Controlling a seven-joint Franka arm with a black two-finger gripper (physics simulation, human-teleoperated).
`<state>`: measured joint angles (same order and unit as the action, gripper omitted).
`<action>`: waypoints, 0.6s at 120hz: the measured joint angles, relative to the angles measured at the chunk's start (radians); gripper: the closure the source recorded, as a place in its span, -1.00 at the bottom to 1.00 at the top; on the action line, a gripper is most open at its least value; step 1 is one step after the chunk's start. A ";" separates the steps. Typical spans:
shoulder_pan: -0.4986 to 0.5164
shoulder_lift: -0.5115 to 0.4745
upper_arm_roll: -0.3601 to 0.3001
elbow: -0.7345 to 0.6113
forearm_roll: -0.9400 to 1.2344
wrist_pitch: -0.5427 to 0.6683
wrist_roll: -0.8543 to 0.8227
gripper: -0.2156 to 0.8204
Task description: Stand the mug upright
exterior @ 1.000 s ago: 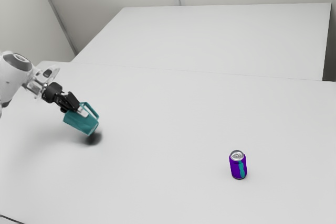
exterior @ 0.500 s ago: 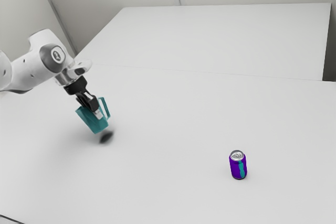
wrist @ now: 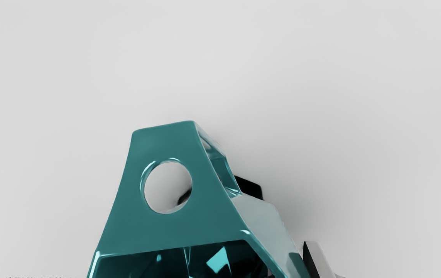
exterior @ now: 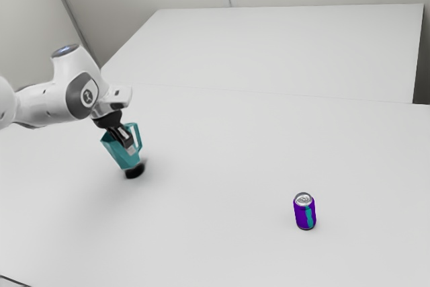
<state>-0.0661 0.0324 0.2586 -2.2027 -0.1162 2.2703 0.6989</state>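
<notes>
White bench [exterior: 222, 166] under tilted mug [exterior: 123, 157]; jaws clamped on mug. I'd level it fully, lower gently, then release.

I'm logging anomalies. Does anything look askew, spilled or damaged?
The teal mug looks askew: it leans in the end effector, its base tilted rather than level. The purple soda can stands upright; I see no spill or damage.
</notes>
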 joint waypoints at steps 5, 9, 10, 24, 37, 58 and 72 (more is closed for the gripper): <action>-0.006 -0.013 0.000 -0.022 0.009 0.023 -0.013 0.92; -0.011 -0.022 0.001 -0.034 0.018 0.040 -0.023 0.92; -0.012 -0.024 0.001 -0.036 0.020 0.043 -0.025 0.92; -0.022 -0.040 -0.002 -0.066 0.049 0.085 -0.061 0.92; -0.031 -0.043 -0.004 -0.098 0.061 0.115 -0.092 0.92; -0.040 -0.051 -0.002 -0.137 0.094 0.148 -0.141 0.91; -0.031 -0.043 -0.004 -0.138 0.109 0.164 -0.167 0.91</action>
<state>-0.0975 -0.0109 0.2548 -2.3411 -0.0073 2.4344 0.5315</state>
